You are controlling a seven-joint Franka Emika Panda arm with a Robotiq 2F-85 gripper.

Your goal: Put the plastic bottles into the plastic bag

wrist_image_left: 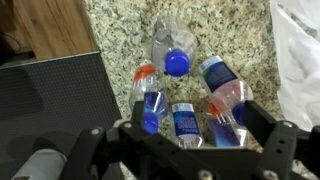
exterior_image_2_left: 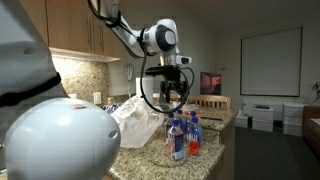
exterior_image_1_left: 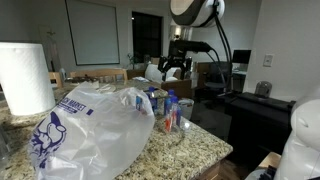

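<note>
1. Your jaws stand wide and empty above the plastic bottles [wrist_image_left: 183,118] on the worktop [wrist_image_left: 115,30].
2. The plastic bag [wrist_image_left: 298,50] lies at nine o'clock.
3. I judge this the approach step: next, descend and close on one bottle.

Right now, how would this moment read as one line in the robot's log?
gripper: open, empty, above plastic bottles | bottles: upright, clustered on counter | plastic bag: beside them | step: no grasp yet

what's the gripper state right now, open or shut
Gripper: open, holding nothing, above the bottles.
</note>
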